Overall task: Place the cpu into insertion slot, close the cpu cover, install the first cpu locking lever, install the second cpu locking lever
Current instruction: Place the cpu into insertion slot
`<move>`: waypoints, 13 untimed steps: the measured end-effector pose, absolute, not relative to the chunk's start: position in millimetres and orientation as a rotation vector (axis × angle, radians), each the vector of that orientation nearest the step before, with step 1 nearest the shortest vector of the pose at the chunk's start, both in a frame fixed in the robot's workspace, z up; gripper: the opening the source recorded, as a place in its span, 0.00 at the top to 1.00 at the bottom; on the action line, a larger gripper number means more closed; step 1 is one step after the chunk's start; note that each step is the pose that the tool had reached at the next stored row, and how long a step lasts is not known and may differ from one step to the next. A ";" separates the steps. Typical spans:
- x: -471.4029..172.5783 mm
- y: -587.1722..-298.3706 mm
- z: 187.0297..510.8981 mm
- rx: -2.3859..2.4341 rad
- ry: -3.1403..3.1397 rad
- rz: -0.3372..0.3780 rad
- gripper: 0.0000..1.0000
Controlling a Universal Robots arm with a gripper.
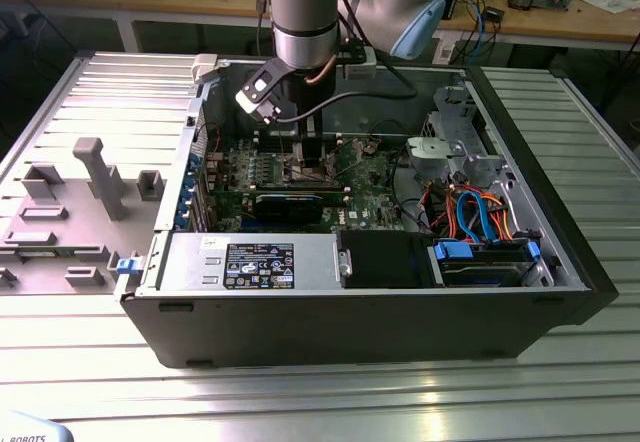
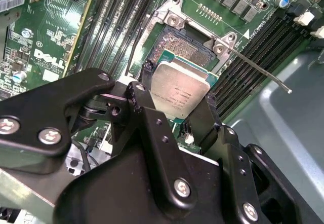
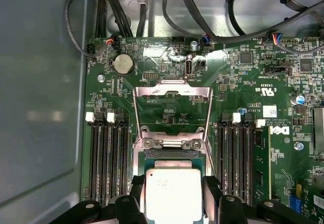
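Our gripper point(image 2: 178, 91) clamps the cpu point(image 3: 173, 193) by two edges over the insertion slot point(image 2: 185, 49), cpu cover point(image 3: 172, 91) open; landing tilted, we could bend pins.

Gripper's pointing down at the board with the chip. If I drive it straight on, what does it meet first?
Most likely the insertion slot. The gripper holds the cpu right over it, with the cpu cover swung open. The cpu would land before the gripper does, though the gap is hard to judge.
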State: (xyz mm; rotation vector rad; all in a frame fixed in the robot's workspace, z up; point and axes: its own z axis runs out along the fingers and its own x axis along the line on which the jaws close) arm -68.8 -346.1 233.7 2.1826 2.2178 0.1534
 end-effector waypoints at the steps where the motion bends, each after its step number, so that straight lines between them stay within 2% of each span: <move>1: -68.8 -346.0 233.6 2.183 2.218 0.154 0.46; 13: -68.8 -346.0 227.5 2.183 2.218 0.154 0.46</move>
